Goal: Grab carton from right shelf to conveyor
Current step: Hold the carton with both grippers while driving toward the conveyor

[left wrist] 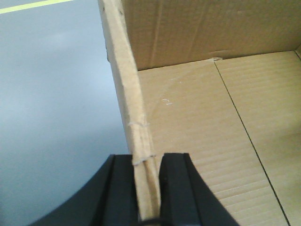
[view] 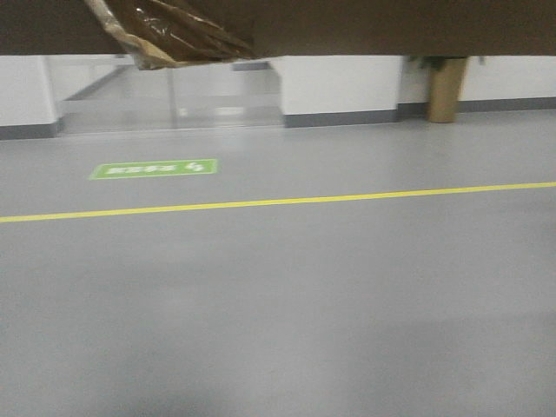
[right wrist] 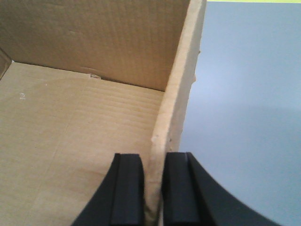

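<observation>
Evidently the carton [view: 391, 26] is carried between the two arms. In the front-facing view it shows only as a dark brown band across the top edge of the picture, with a crumpled strip of yellowish clear tape [view: 165, 35] hanging from its left part.

The left end effector [left wrist: 146, 188] is clenched on the carton's left wall. One black finger [left wrist: 123, 188] sits outside the wall and the other inside, both pressed against the frayed cardboard edge. The right end effector [right wrist: 153, 188] grasps the opposite wall the same way, its two black pads tight against either face of the board.

Both wrist views look into the open top, where the ribbed corrugated bottom panels meet along a straight seam and a taller wall stands at the far side.

Smooth grey floor [view: 278, 304] lies below and beyond the carton on both sides. A yellow line [view: 278, 201] crosses the floor from left to right, rising slightly toward the right. A green floor sign [view: 154, 168] lies beyond the line to the left. A brown cardboard tube [view: 445, 87] stands upright against the white wall at the far right.
</observation>
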